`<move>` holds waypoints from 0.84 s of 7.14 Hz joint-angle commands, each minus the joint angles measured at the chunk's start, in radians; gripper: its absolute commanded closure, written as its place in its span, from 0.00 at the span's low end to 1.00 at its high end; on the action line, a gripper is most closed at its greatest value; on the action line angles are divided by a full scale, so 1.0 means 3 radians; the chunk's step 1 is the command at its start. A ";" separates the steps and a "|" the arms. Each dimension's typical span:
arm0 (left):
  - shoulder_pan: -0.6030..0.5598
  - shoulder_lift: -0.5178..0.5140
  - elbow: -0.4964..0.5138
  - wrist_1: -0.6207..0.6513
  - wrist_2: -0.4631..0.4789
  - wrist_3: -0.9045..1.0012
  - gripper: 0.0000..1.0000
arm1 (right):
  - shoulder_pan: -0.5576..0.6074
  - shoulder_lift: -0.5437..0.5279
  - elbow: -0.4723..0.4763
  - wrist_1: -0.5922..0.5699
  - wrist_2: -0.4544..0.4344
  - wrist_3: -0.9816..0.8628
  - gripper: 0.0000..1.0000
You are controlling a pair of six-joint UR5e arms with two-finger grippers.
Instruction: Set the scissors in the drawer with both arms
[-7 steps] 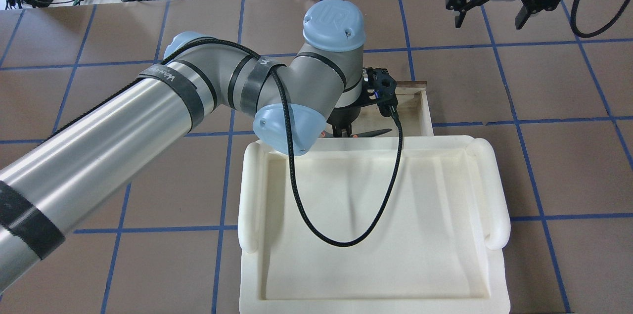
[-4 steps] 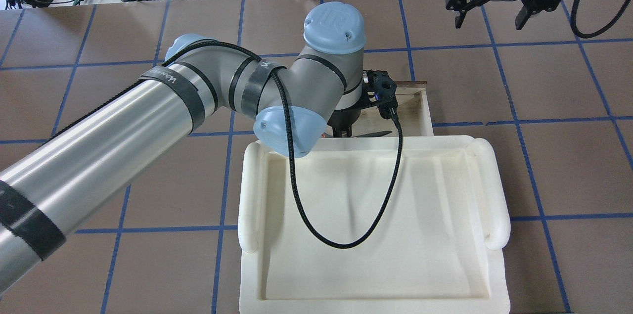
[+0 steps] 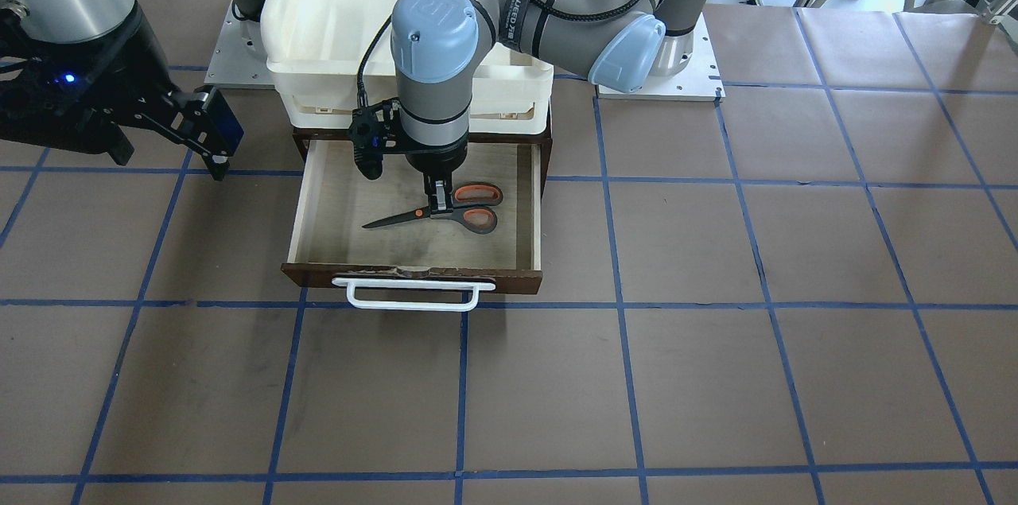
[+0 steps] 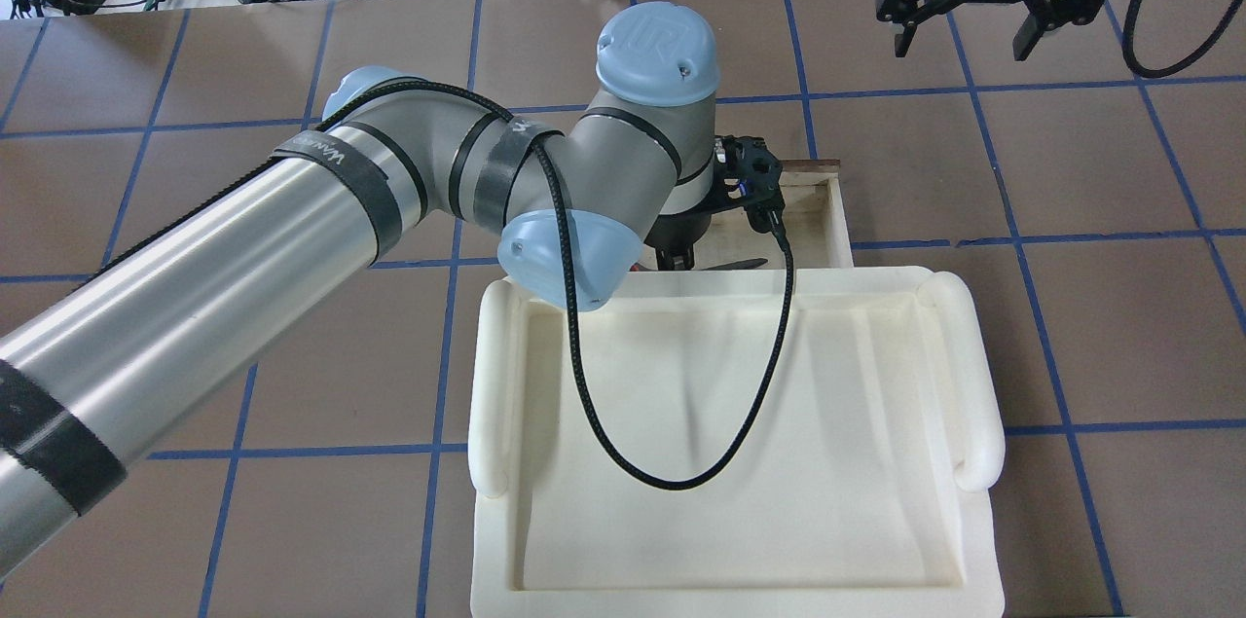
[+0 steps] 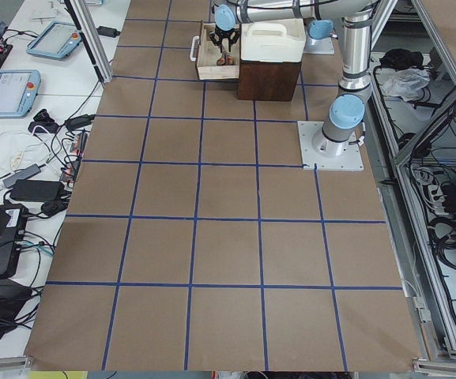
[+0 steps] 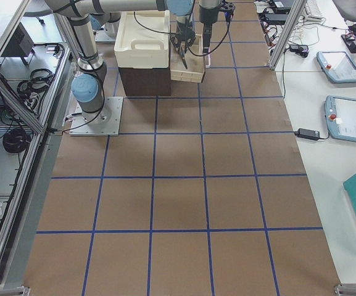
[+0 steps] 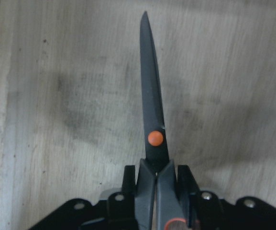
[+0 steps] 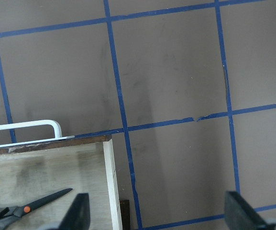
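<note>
The scissors have dark blades, an orange pivot dot and grey handles with orange-red loops. They are inside the open drawer, low over its pale wood floor. My left gripper is partly open and opening around the scissors just behind the pivot, as the left wrist view shows, blades pointing away from the gripper. My right gripper is open and empty, raised beside the drawer; its wrist view shows the scissors and a drawer wall. From overhead only the blade tip shows.
A white foam tray sits on top of the dark brown cabinet and hides most of the drawer from overhead. The drawer's white bar handle sticks out toward the operators' side. Brown table with blue grid tape lies all around.
My left gripper has opened slightly around the scissors. The right gripper has barely moved.
</note>
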State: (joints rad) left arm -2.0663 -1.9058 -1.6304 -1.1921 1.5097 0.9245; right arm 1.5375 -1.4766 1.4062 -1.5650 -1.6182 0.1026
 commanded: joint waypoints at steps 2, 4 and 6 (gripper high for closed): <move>0.0010 0.0083 0.0004 0.0006 0.0014 0.0007 0.46 | 0.0014 -0.0028 0.0012 0.0011 0.0051 -0.0009 0.00; 0.0071 0.0196 0.0101 0.0016 0.0009 0.0002 0.46 | 0.0034 -0.0038 0.0012 0.0032 0.0015 -0.0055 0.00; 0.0331 0.0323 0.0305 -0.0101 0.0014 -0.0003 0.46 | 0.0034 -0.0038 0.0012 0.0037 0.0030 -0.0056 0.00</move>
State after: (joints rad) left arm -2.0139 -1.8349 -1.5731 -1.2008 1.5136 0.9248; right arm 1.5469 -1.4873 1.4096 -1.5566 -1.6131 0.0874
